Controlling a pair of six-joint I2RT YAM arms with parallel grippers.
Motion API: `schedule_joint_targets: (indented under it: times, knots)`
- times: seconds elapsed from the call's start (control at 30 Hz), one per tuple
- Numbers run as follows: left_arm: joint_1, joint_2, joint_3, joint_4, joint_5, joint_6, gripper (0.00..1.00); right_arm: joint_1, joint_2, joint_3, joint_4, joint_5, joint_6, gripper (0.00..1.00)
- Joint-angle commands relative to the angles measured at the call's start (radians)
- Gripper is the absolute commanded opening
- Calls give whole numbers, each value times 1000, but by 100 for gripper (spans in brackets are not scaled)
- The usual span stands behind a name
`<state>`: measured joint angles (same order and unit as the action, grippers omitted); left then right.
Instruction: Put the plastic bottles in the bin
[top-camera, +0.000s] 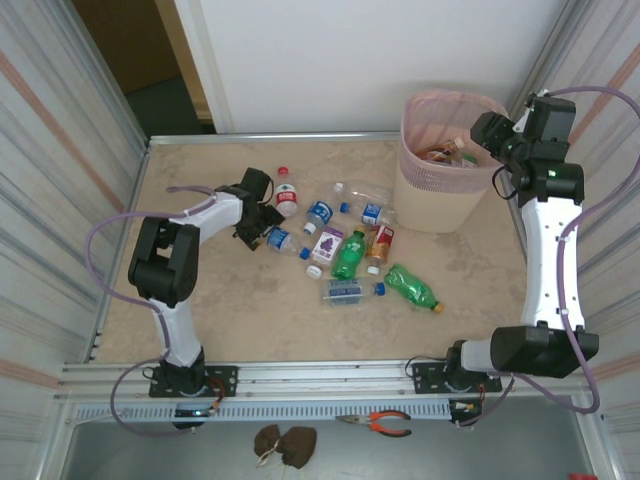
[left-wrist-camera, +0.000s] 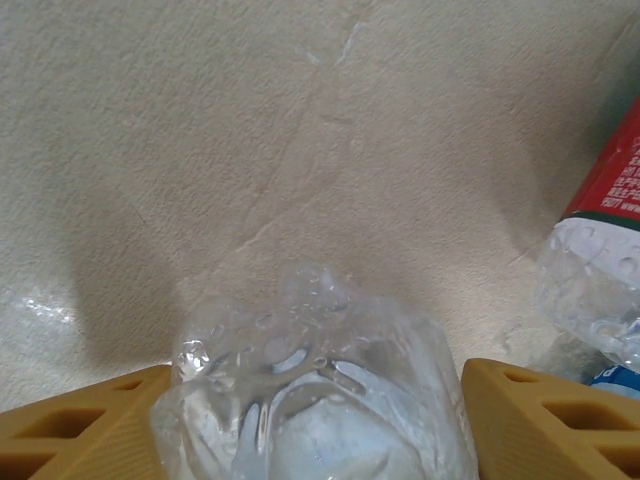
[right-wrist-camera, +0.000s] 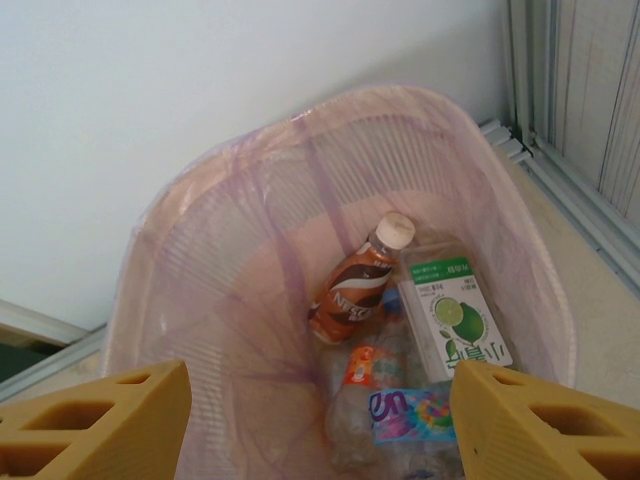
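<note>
Twin arms, basically. The left arm (top-camera: 176, 325) and right arm (top-camera: 545, 250) are both glossy white tube links with chunky black housings at every joint. A thin lilac left cable (top-camera: 90, 248) loops loose off one, and a matching right cable (top-camera: 566, 270) is strapped along the other's white link. Each has a black mount, left base (top-camera: 190, 380) and right base (top-camera: 450, 378). There's a tiny green light (top-camera: 549, 172) on the right arm's black wrist block. The left fingers (left-wrist-camera: 80, 432) are mustard-yellow plastic wedges with triangular cut-outs and fine ribbing on the inner face. The right fingers (right-wrist-camera: 95, 420) are the same.
</note>
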<state>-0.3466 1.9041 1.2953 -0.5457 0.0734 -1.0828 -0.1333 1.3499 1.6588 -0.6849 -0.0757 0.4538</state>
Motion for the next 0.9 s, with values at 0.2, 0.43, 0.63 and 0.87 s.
schedule_joint_targets:
  times: [0.2,0.43,0.63,0.87]
  knots:
    - [8,6,-10,12,13,-16,66,-8,-50,-11,-11,-9,-35,68]
    - [9,-63,-29,-2,-14,14,62,10,-84,-36,8,-17,-37,68]
    - [9,-192,-75,17,-30,72,63,39,-116,-51,27,-30,-44,69]
    - [6,-411,-195,201,-8,223,60,102,-183,-137,139,-93,-95,70]
